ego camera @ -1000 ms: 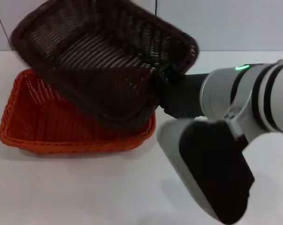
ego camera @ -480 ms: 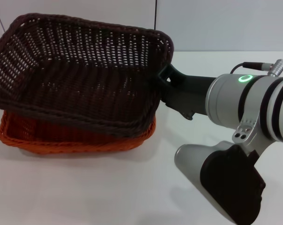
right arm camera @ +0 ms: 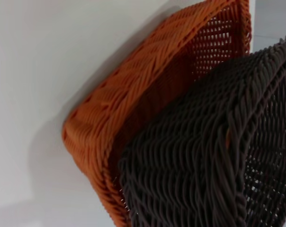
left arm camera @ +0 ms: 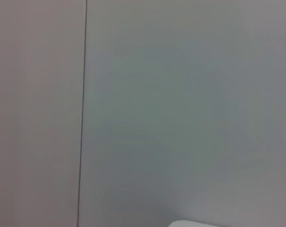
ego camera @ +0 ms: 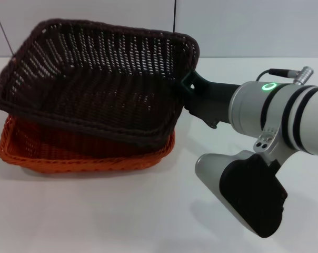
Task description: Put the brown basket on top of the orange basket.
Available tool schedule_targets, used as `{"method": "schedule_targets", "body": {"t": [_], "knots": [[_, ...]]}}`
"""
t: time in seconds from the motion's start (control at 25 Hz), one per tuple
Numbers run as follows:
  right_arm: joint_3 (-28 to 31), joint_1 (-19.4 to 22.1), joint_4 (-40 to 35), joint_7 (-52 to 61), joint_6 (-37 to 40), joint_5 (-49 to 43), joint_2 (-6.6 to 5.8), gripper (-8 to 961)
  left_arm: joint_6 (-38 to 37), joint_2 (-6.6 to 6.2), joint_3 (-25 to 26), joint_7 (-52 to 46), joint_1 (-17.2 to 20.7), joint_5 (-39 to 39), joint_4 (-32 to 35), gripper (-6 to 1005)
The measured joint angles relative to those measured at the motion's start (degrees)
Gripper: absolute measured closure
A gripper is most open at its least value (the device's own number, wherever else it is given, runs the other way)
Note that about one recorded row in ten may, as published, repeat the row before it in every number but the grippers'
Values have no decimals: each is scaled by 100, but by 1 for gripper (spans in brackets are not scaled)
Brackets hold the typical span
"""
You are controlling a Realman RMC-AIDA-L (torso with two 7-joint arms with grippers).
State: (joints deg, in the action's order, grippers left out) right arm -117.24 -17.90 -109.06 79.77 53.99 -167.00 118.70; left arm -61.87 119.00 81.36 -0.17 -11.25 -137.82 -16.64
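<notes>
Baskets sat nested on the white table (ego camera: 96, 211): the brown basket (ego camera: 96, 84) lay tilted inside the orange basket (ego camera: 38, 153), its near edge raised above the orange rim and its far side raised well above it; neither basket held anything loose; the right gripper (ego camera: 186, 87) gripped the brown basket's right rim, fingers clamped on the weave; the left gripper was out of sight, its wrist view showing only a pale wall (left arm camera: 181, 94).

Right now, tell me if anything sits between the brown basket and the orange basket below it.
Nothing visible does. The brown basket, held at its rim by the right tool, sits tilted directly over the orange basket, partly nested inside.
</notes>
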Motion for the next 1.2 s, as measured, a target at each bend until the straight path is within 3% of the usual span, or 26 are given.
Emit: {"method": "schedule_targets", "body": {"t": [0.36, 0.64, 0.8, 1.0, 1.2], "knots": [[-180, 91, 141, 145, -18, 43, -13, 683, 0, 1, -7, -55, 23, -13, 27, 211], [-286, 628, -85, 246, -333, -5, -13, 677, -1, -20, -98, -111, 40, -30, 18, 211], [-325, 832, -204, 206, -482, -8, -5, 459, -1, -26, -160, -113, 23, -22, 10, 210], [-335, 1150, -271, 73, -872, -14, 22, 264, -1, -34, -159, -115, 3, -29, 33, 210], [-304, 1519, -227, 252, -1644, -13, 61, 254, -1, -38, -158, -115, 1, -39, 42, 210]]}}
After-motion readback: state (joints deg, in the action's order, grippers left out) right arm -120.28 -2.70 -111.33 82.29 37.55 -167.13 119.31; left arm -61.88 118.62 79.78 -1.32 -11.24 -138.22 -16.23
